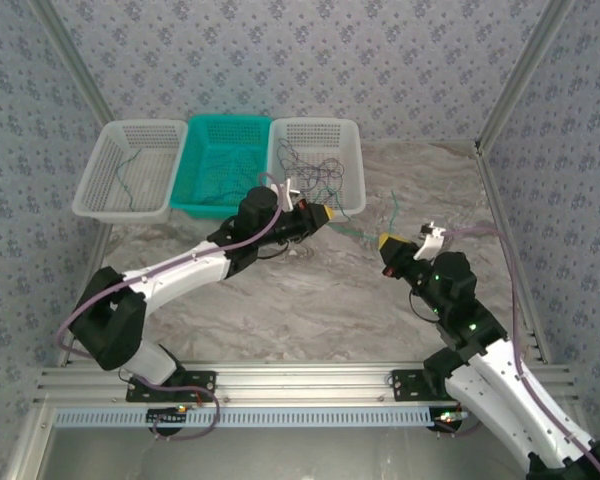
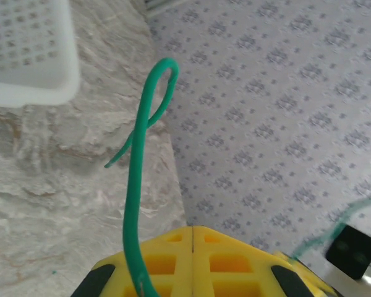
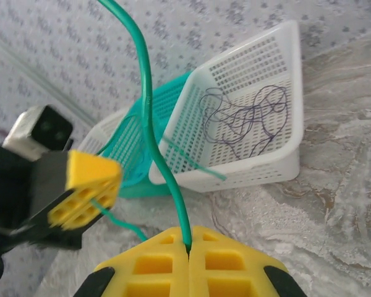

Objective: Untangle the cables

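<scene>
The cables (image 1: 315, 170) are, as I judge it, only partly sorted for you. The white basket on the right (image 1: 315, 122) holds a loose dark purple-grey knot of them. Strands that thin are too fine to make out in the teal basket (image 1: 228, 118) in the middle, and the white basket on the left (image 1: 120, 213) carries a couple of separate thin strands. So most of your work looks to lie ahead in that right-hand knot. Over the marble table (image 1: 310, 320), in front of the baskets, you have one green cable (image 3: 147, 93) strung between both arms. The left gripper (image 2: 193, 230) is clenched on one stretch of it and the right gripper (image 3: 188, 234) on another, their yellow tips facing each other, near but apart. The green cable is thin, smooth and springy-looking, and past the left grip it curls into a small open loop with a free end.
</scene>
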